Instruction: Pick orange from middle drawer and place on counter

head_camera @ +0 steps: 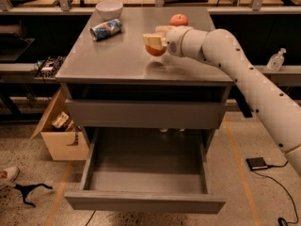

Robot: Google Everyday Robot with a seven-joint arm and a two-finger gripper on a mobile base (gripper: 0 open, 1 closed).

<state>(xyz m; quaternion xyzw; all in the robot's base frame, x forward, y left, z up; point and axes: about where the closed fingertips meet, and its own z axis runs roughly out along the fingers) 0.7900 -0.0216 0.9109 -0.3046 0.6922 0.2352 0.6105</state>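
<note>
My gripper (153, 43) is shut on the orange (156, 51) and holds it just above the middle of the counter (117, 55). Only the lower part of the orange shows under the tan fingers (151, 38). The white arm reaches in from the right. The middle drawer (146, 173) stands pulled open below, and its bare grey floor holds nothing. A redder apple (179, 19) sits on the counter behind the gripper.
A crushed blue can (106, 29) and a white bowl (109, 7) lie at the counter's back left. A closed grey drawer front (143, 113) sits above the open drawer. A cardboard box (59, 128) stands on the floor to the left, a small black device (257, 163) to the right.
</note>
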